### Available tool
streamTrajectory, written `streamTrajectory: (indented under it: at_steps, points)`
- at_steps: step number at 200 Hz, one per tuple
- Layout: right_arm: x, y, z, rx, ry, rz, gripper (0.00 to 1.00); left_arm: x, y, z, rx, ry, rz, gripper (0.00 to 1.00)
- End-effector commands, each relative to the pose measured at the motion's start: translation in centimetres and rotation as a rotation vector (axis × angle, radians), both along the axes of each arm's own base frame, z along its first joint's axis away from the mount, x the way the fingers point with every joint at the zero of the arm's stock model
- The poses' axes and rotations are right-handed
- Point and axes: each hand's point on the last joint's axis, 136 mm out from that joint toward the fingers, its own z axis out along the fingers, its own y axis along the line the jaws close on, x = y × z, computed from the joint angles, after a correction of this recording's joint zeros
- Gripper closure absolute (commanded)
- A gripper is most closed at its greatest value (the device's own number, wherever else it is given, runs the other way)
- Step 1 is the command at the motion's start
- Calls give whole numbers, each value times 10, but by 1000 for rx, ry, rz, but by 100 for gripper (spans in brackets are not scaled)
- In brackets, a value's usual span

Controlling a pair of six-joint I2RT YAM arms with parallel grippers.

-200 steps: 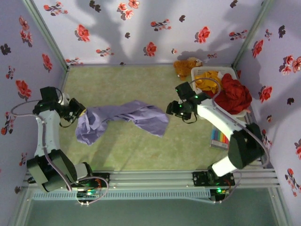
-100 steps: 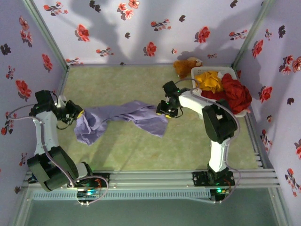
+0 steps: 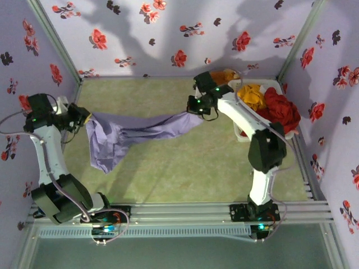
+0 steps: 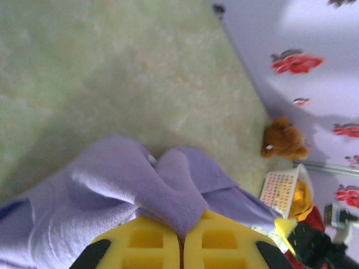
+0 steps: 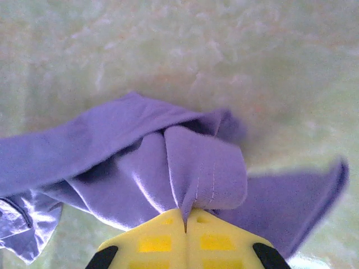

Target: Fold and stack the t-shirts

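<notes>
Top external view: I'm stretching the purple t-shirt [image 3: 134, 131] out over the mat [image 3: 185, 168], ready for folding.
Left gripper [image 3: 83, 119] and right gripper [image 3: 194, 110] each pinch an end tight; next I'd lay it flat.

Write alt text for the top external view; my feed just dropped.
A lavender-purple t-shirt is stretched across the green table between the two arms, with the left gripper and right gripper each shut on one end. At the right rear, a white basket holds a red t-shirt and an orange-yellow t-shirt, beside a brown plush toy.
</notes>
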Motion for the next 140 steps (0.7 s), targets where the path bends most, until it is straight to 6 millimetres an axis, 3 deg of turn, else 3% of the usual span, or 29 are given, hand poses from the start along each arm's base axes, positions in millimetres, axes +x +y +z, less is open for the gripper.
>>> streamTrajectory:
  at_steps: [1, 16, 40, 48, 61, 69, 76, 95, 112, 140]
  points:
    - [-56, -38, 21, -100, 3, -25, 100, -13, 4, 28, -11, -53, 29, 100]
    - [-101, -54, 1, -120, 50, -61, 100, -20, 2, 23, -5, -46, 38, 100]
    - [-173, -73, -54, -121, 199, -127, 100, -39, -4, -14, -21, 21, 49, 100]
    - [-191, -79, -71, -122, 245, -157, 85, -46, -8, -30, -37, 52, 47, 100]
    - [-208, -88, -79, -116, 258, -191, 70, -57, -16, -52, -68, 93, 38, 100]
    - [-210, -92, -76, -107, 240, -211, 59, -63, -20, -64, -84, 116, 32, 100]
    - [-209, -96, -71, -101, 216, -225, 56, -69, -24, -73, -94, 136, 27, 100]
    - [-198, -101, -57, -109, 154, -229, 54, -82, -31, -93, -112, 184, 12, 100]
    - [-183, -97, -59, -118, 168, -212, 54, -87, -34, -105, -123, 209, 11, 100]
    - [-139, -77, -64, -167, 146, -117, 54, -86, -33, -111, -131, 217, 17, 100]
